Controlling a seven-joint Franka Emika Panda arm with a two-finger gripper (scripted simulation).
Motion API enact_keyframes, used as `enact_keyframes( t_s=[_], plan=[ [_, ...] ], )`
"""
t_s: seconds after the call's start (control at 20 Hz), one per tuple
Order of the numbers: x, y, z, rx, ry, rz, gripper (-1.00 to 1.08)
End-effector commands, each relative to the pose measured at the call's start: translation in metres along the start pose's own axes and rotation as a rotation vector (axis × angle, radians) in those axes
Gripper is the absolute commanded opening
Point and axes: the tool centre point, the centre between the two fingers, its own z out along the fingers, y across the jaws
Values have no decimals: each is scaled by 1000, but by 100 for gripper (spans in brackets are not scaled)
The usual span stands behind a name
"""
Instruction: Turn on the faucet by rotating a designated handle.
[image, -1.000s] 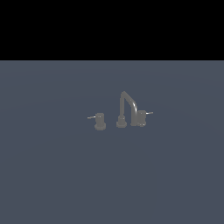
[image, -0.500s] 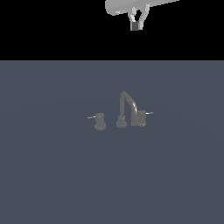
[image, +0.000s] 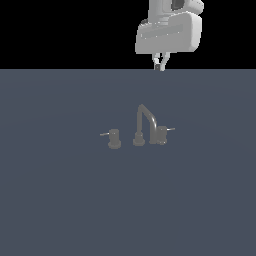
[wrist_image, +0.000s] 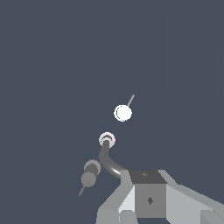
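The faucet (image: 145, 120) is a small dull-grey set in the middle of the floor, with an arched spout between two stubby valves. The handle (image: 161, 135) is the valve on the exterior view's right, its thin rod pointing right. The other valve (image: 114, 138) has its rod pointing left. My gripper (image: 159, 65) hangs high above and behind the handle, touching nothing, its fingertips together. In the wrist view the handle (wrist_image: 90, 173) lies nearest my gripper (wrist_image: 146, 177), then the spout base (wrist_image: 107, 140), then the far valve (wrist_image: 123, 113). The spout's end is hidden behind my fingers.
The faucet stands on a flat blue-grey surface (image: 60, 200) that fills the lower part of the exterior view. The pale grey hand body (image: 167, 32) sits above the fingers against a black background.
The arm has come down into the exterior view from the top, and more of the hand shows now. The faucet and both valve rods have not moved.
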Motion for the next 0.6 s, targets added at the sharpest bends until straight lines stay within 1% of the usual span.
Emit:
enact_keyframes(
  t_s=[0.0,0.55],
  plan=[
    [14,-5,23,-1,1,59,-100],
    [64,-15,135,-8,1,308,-100]
  ],
)
